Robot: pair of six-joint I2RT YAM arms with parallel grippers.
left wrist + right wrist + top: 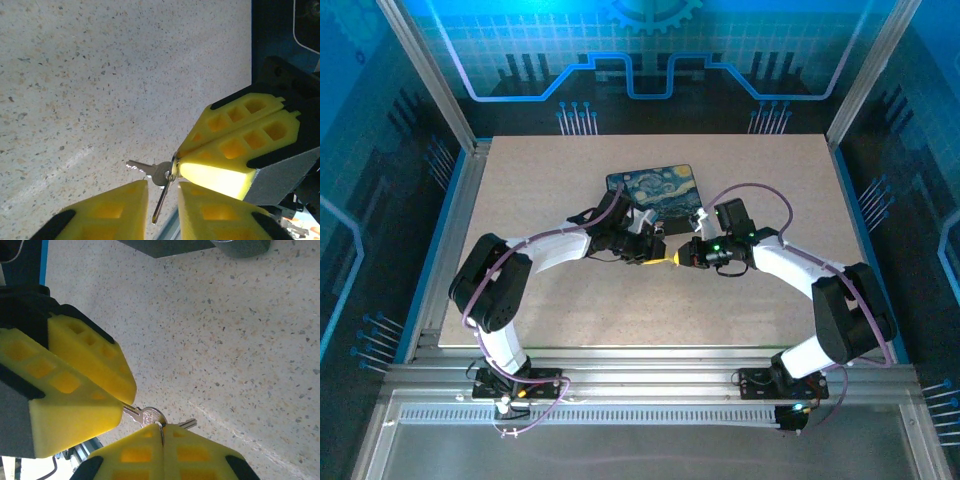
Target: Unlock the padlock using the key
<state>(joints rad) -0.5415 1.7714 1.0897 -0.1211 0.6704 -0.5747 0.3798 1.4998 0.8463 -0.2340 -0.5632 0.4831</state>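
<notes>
Arms: two; the left arm and the right arm bend inward, and their tips meet over the middle of the desk.
End effectors: two, each with two yellow fingers that have square pockets in their sides.
Left end effector: fingers a small way apart. One key blade hangs in the gap, and whether the pads touch it cannot be told.
Right end effector: fingers pressed together, pinching the key ring at their tips. In the left wrist view it enters from the right.
Keys: two, silvery, both on the one ring and held above the desk between the two end effectors. In the left wrist view one blade points left and the other hangs down.
Keys, right wrist view: the round head sits just beside the closed tips. Its blade runs to the fingers of the left end effector.
Box: one, dark, with a swirly blue-and-yellow painted lid. It lies flat on the desk just behind the meeting point.
Desk: one, pale and speckled.
</notes>
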